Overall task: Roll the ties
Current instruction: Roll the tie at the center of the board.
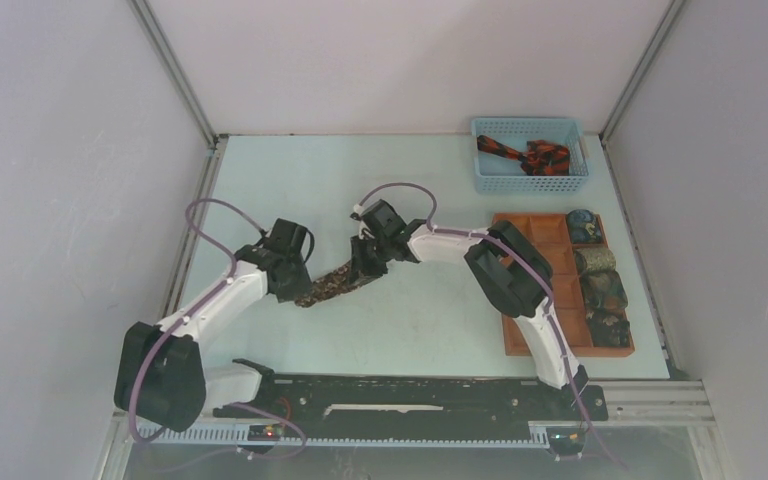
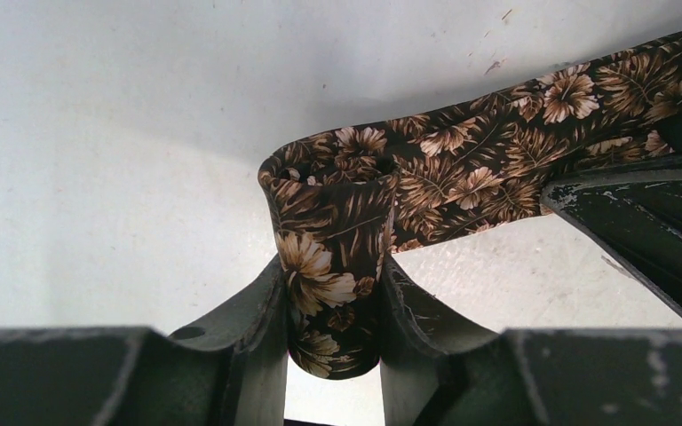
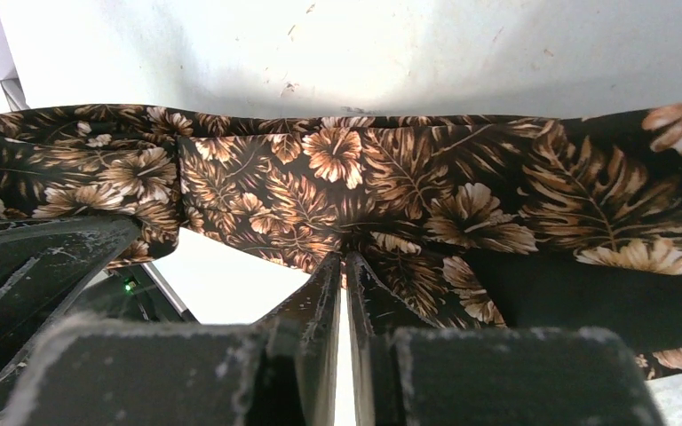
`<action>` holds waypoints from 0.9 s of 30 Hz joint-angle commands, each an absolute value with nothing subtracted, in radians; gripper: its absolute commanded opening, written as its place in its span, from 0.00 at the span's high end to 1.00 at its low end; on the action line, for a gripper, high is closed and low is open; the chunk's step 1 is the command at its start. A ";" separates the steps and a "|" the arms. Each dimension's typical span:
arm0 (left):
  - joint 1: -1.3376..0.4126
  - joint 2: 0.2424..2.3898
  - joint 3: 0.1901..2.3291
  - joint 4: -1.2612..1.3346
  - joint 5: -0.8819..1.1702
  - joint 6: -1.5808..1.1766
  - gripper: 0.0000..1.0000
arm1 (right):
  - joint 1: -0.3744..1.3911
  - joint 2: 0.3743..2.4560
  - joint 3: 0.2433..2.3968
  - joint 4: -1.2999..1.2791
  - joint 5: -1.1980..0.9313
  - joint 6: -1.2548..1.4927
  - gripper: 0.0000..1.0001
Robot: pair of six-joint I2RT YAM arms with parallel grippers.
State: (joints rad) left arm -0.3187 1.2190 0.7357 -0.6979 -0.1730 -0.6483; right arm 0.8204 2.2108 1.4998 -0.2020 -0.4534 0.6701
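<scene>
Brown tie [image 1: 338, 283] stretches over worktop [image 1: 290, 180], left of tray [image 1: 530, 228]. Left tool [image 2: 333, 293] is part-open, clamped on the tie's looped end. Right tool [image 3: 344, 266] is nearly closed, pinching the tie farther along. Rolled ties [image 1: 600, 290] fill the tray's right column. Black-red tie [image 1: 525, 157] lies in basket [image 1: 490, 178] behind tray.

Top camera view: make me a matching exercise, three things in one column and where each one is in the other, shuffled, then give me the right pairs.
Things
1. brown floral tie
2. red-orange tie
3. rolled ties

Places
A. in the orange-brown tray
B. gripped by the left gripper and the right gripper
C. in the blue basket

Pairs: 1-B, 2-C, 3-A
</scene>
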 commanded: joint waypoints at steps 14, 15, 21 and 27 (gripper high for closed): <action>-0.378 1.402 0.902 -0.932 -0.476 -0.606 0.78 | 0.774 2.070 1.417 -0.284 -0.341 0.656 0.91; -0.381 1.424 0.913 -0.940 -0.490 -0.605 0.78 | 0.771 2.056 1.413 -0.289 -0.337 0.656 0.91; -0.430 1.575 0.971 -0.998 -0.583 -0.608 0.78 | 0.738 1.967 1.381 -0.317 -0.324 0.656 0.91; -0.462 1.685 1.012 -1.054 -0.658 -0.620 0.78 | 0.707 1.895 1.356 -0.332 -0.326 0.645 0.92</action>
State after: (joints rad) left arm -0.4454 1.6440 0.9718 -0.9855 -0.5529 -0.6193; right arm 0.7265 1.9755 1.3674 -0.3237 -0.3412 0.6662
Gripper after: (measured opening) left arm 0.372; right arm 0.086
